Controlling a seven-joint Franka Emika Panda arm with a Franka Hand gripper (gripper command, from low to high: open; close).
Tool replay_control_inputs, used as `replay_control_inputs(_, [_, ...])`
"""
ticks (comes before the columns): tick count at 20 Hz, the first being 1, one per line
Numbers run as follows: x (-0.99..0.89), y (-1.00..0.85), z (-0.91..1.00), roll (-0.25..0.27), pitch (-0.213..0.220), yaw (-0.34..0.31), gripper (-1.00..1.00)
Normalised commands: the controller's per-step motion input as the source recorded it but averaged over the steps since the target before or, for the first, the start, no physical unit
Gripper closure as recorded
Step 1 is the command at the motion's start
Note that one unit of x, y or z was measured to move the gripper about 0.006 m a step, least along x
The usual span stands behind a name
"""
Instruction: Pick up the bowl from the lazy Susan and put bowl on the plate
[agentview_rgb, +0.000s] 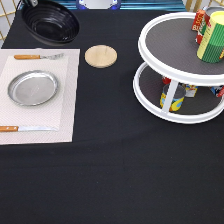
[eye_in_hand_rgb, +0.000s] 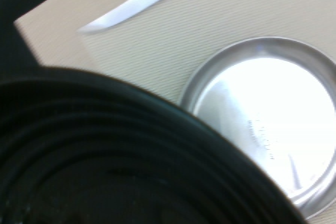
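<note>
The glossy black bowl (agentview_rgb: 50, 22) hangs tilted in the air at the exterior view's top left, above the far edge of the placemat. Only a small bit of my gripper (agentview_rgb: 33, 2) shows at the top edge, shut on the bowl's far rim. The silver plate (agentview_rgb: 32, 88) lies empty on the placemat, below and left of the bowl. The two-tier white lazy Susan (agentview_rgb: 175, 40) stands at the right, without the bowl. In the wrist view the bowl's ridged inside (eye_in_hand_rgb: 97, 160) fills the near part, with the plate (eye_in_hand_rgb: 262, 115) beyond it.
A beige placemat (agentview_rgb: 67, 100) holds a fork (agentview_rgb: 37, 57) and a knife (agentview_rgb: 27, 128) on either side of the plate. A round wooden coaster (agentview_rgb: 101, 56) lies between the mat and the turntable. Cans (agentview_rgb: 210, 35) stand on the upper tier and more cans (agentview_rgb: 172, 97) on the lower tier.
</note>
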Motion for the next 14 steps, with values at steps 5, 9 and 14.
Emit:
replay_control_inputs(5, [-0.27,-0.28,-0.27,0.0,-0.055,-0.278,1.0])
replay_control_inputs(9, [-0.25,-0.25,-0.56,0.0,-0.05,-0.295,1.0])
replay_control_inputs(14, [-0.29,-0.18,-0.78,-0.018,-0.061,-0.298,1.0])
